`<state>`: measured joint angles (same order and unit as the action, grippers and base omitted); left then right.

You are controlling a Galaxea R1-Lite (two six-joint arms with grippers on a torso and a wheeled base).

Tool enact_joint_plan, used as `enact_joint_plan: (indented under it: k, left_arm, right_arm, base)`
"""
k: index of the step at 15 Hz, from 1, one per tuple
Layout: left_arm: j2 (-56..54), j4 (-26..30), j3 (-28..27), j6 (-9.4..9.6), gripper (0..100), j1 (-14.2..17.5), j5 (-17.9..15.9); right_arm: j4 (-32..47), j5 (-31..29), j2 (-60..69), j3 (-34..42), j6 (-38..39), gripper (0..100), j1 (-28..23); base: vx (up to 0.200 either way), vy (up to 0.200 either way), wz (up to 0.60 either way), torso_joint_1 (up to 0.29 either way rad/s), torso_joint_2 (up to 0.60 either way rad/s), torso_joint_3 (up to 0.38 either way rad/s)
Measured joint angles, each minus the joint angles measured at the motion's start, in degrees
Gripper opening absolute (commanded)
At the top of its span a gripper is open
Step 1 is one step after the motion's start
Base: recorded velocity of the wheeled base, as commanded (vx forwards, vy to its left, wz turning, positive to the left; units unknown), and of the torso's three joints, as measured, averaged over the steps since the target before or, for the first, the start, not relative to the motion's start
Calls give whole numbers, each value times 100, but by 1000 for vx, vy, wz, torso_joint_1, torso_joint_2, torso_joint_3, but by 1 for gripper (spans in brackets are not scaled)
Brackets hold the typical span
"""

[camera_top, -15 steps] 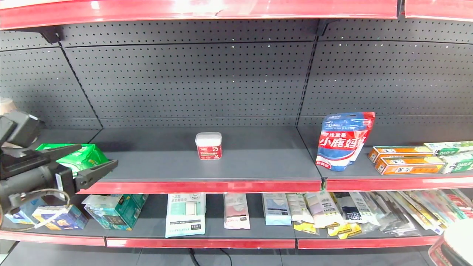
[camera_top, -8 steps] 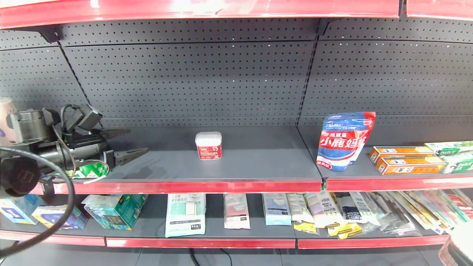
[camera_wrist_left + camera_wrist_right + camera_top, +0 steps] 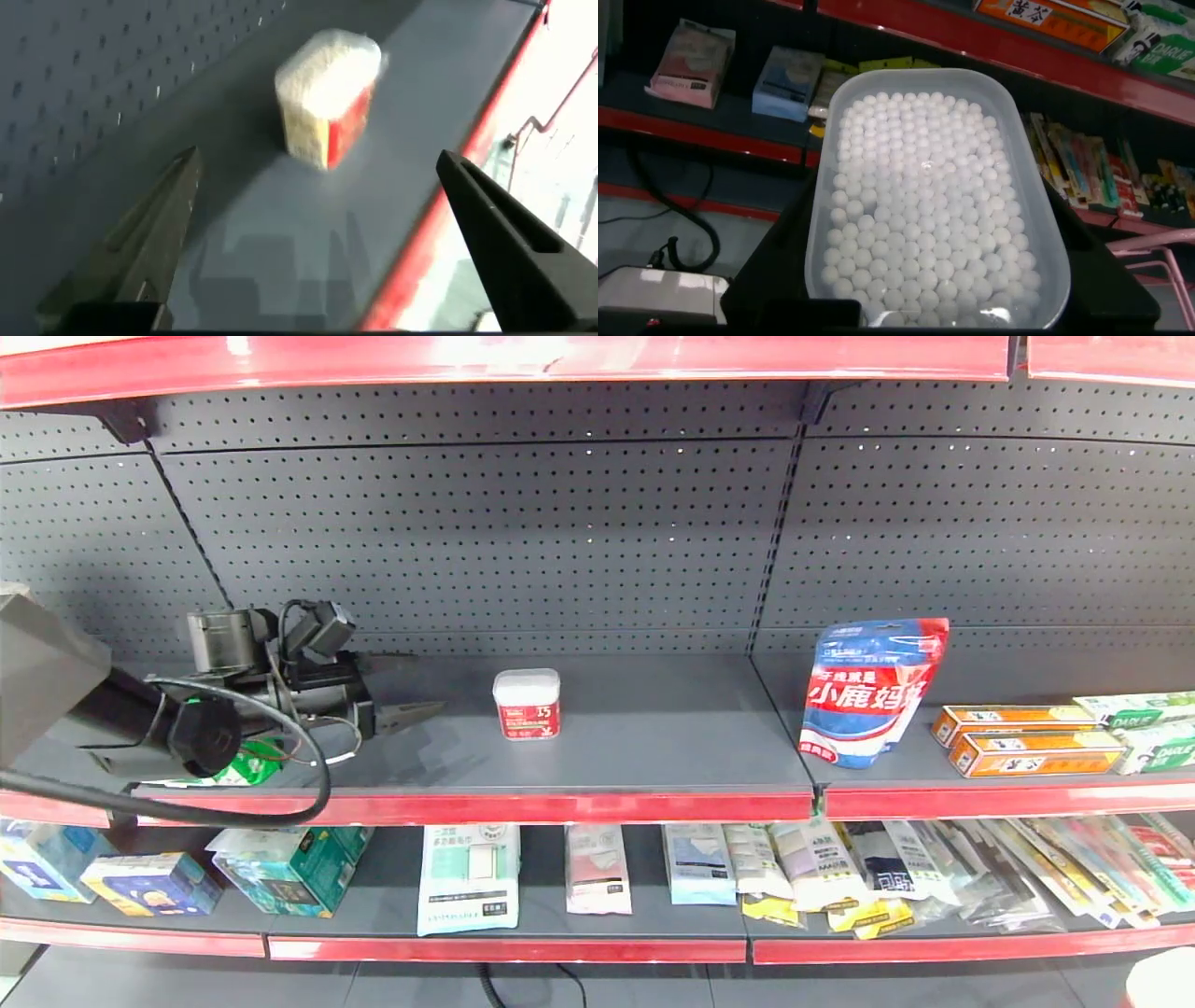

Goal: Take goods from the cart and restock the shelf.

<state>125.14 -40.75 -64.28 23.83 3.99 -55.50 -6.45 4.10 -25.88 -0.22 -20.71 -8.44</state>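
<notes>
Goods, two like items.

Item one: small rounded plastic tub, white-topped with a red label band. It stands upright on the grey metal middle shelf with its red front lip, near the centre of the left bay and apart from all other stock.

Item two: clear plastic tub, rounded-rectangular and packed with white tips. It is pinched between the dark fingers of the right gripper, low at the right in front of the shelving, and is not on any shelf.

Left gripper: over the middle shelf, near the left side of the small rounded plastic tub. Its jaws are spread wide with nothing between them, and the tub sits ahead of the opening, untouched.

Other stock:
- A green soft pack lies behind the left arm.
- A blue-and-red stand-up pouch and orange cartons are in the right bay.
- Flat packets lie along the lower shelf.

Status, by my reckoning: restocking is at an early stage. One tub is in place and a second is in hand awaiting placement. Most of the left bay is bare, so several more items look to be needed.
</notes>
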Motion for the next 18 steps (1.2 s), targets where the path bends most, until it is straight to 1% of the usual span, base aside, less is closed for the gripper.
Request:
enact_joint_plan:
  k: [2, 8, 11, 14, 18]
  left_arm:
    - [312, 28, -433, -55, 100, -146, -5]
    - [959, 35, -1185, -90, 100, -511, -96]
    - [1290, 38, -1640, -99, 100, -619, -90]
    - [1475, 123, -1865, -156, 100, -720, -93]
    - [1779, 118, -2166, -161, 100, -853, -83]
  right_arm:
    - [411, -5, 273, -82, -2, 0, 0]
    - [424, -16, 563, -143, -9, 0, 0]
    - [424, -16, 596, -145, -123, 0, -7]
    - [424, -13, 612, -145, -137, 0, -2]
    - [424, -16, 623, -145, -138, 0, -5]
  base:
    - [0, 0, 0, 0, 0, 0]
    - [0, 0, 0, 0, 0, 0]
    - [0, 0, 0, 0, 0, 0]
    - [0, 0, 0, 0, 0, 0]
    - [0, 0, 0, 0, 0, 0]
